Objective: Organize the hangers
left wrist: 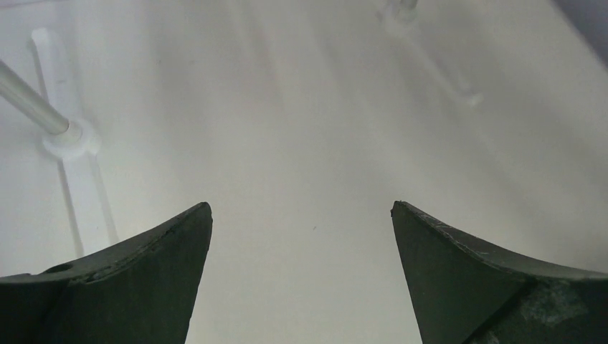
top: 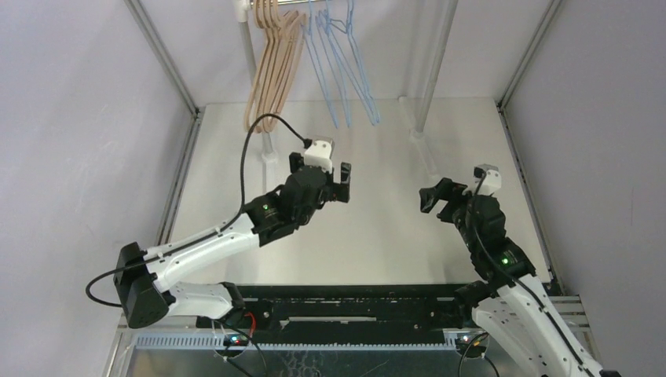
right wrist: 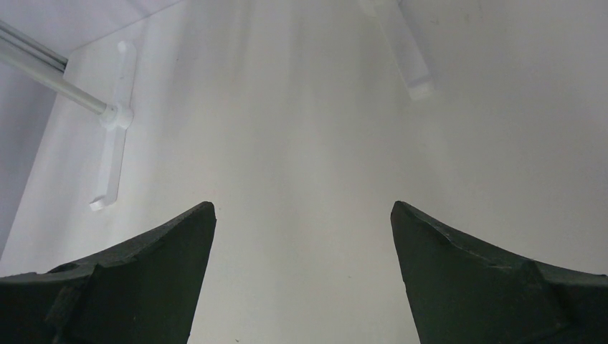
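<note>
Item: left gripper, jaws spread wide, nothing between them, poised over the bare white table. Item: right gripper, jaws likewise spread wide and holding nothing, set apart to the right of the left one. Item: tan wooden hangers, bunched together and hanging, ahead of the left gripper and slightly to its left. Item: light-blue wire hangers, hanging just right of the wooden bunch, straight ahead of the left gripper; ahead and well left of the right gripper. Neither gripper touches any hanger. Item: white rack foot with silver post, ahead-left of the left gripper's fingers.
</note>
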Motion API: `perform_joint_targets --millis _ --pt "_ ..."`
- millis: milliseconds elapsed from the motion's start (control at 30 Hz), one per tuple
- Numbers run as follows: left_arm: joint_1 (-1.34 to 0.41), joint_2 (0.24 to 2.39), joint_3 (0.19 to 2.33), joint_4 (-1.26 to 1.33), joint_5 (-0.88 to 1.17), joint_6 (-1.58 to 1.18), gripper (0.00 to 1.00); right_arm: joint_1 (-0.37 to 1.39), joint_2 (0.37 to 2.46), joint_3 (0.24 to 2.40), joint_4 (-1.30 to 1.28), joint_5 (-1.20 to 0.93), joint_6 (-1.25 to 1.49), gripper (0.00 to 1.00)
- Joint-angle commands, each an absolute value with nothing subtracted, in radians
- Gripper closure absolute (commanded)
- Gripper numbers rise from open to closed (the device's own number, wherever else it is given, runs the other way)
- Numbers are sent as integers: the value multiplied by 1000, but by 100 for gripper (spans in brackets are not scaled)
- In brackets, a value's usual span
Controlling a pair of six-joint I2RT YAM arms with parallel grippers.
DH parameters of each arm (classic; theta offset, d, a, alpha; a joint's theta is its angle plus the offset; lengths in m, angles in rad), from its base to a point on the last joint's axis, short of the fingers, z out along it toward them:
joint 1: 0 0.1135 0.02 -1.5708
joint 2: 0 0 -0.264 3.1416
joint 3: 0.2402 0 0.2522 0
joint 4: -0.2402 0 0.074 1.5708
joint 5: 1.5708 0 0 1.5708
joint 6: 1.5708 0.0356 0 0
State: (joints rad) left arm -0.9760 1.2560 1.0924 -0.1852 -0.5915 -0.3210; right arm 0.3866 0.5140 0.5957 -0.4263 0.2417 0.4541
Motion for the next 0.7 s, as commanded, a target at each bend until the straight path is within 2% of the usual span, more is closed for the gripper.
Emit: perform_joint_targets --millis 0,200,400,667 --pt "-973 1186 981 -66 -594 -258 1 423 616 637 -264 259 423 0" --pt "-870 1163 854 46 -471 -289 1 444 886 728 -132 268 330 0" --pt "-816 1185 790 97 -469 -263 1 441 1135 839 -68 239 267 0" --pt "-793 1214 756 139 -462 -247 0 438 1278 870 -5 236 246 0"
